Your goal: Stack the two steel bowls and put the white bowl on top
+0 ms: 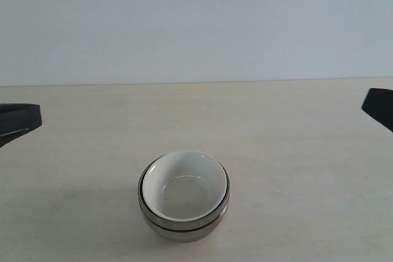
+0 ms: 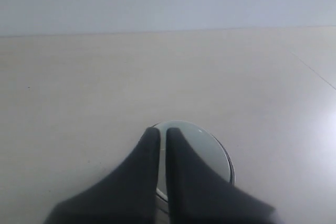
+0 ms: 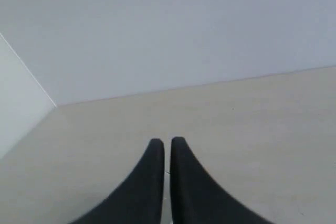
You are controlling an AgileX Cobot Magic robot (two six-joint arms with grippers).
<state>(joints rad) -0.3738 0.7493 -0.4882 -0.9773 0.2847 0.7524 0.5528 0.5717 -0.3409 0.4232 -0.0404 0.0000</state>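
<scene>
Steel bowls (image 1: pixel 184 222), two stacked, one white bowl (image 1: pixel 184 188) on top, left gripper (image 2: pixel 161 131) and right gripper (image 3: pixel 167 141) pressed together, empty.

Counter (image 1: pixel 295 151): pale, matte, faint wood grain. One stack rests on it, between the left jaws and the right jaws and well apart from both: nested steel bowls (image 1: pixel 184 235) with the white bowl (image 1: pixel 184 185) seated on top.

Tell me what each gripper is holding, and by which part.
Nothing is held. The left gripper and right gripper are both shut on nothing, away from the white bowl, which sits nested in the steel bowls.
</scene>
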